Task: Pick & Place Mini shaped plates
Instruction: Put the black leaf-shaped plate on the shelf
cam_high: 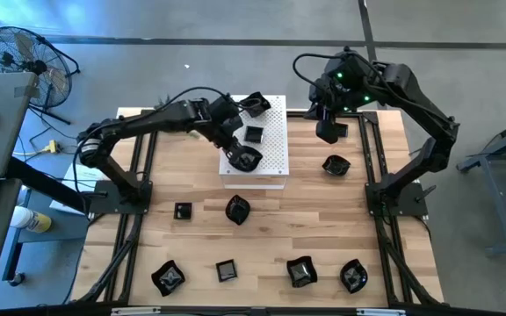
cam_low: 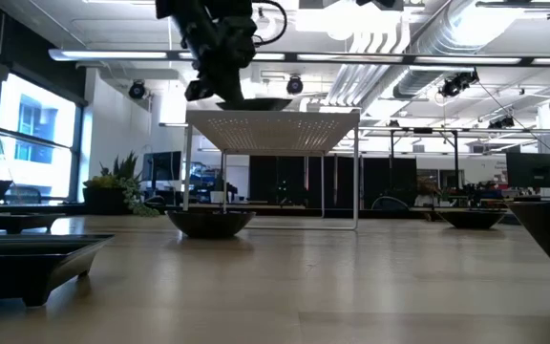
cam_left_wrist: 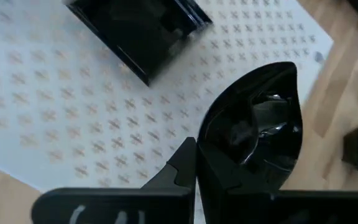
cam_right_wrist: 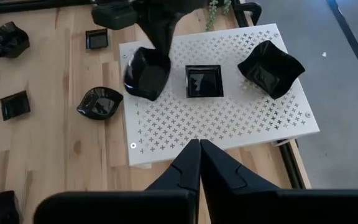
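- Left claw [cam_high: 235, 151] is seen clamped shut on the rim of a teardrop-shaped black plate [cam_high: 244, 159], which is held at the lower left corner of the white perforated board [cam_high: 273, 149] in the high view; from the low view it cannot be told whether the plate is resting on the board or held just above it.
- Two further plates are already placed on the board: a square one [cam_high: 254, 134] at its middle and a wavy-edged one [cam_high: 255, 104] near its upper edge.
- Eight plates are counted on the wooden bench [cam_high: 271, 237], among them two right of the board [cam_high: 336, 164] and four along the lower edge.
- Right claw [cam_right_wrist: 198, 149] is closed on nothing and is parked above the upper right of the bench.
- Roughly a third of the task is judged done.
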Controlling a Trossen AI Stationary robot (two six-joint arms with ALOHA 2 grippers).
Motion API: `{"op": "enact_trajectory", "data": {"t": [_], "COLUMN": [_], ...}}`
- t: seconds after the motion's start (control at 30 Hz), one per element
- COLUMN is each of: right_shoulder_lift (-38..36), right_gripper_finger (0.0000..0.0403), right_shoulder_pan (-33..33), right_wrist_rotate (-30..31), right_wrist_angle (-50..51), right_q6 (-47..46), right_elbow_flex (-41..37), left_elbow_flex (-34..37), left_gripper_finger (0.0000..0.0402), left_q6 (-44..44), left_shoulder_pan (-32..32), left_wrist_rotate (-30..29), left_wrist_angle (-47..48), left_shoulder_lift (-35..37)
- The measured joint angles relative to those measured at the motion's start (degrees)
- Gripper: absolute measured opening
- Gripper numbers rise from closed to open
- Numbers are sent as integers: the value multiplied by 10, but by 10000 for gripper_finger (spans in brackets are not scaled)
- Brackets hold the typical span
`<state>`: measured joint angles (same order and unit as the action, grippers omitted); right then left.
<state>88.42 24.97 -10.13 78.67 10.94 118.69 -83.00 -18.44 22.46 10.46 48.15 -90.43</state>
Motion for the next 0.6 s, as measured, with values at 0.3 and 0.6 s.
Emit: {"op": "enact_trajectory", "data": {"t": [0.3,0.6], "right_shoulder_lift": [0,0], "right_gripper_finger": [2,2], "right_shoulder_pan": [0,0], "right_wrist_rotate": [1,1], "right_wrist_angle": [-1,-4], "right_q6": [14,30], "right_elbow_flex": [0,0], "left_elbow_flex": [0,0], "left_gripper_finger": [0,2], "left_q6": [-11,-13], "left_shoulder_pan": [0,0], "left_wrist_rotate": [6,25], "left_wrist_angle": [-45,-62], "left_shoulder_lift": [1,-22]}}
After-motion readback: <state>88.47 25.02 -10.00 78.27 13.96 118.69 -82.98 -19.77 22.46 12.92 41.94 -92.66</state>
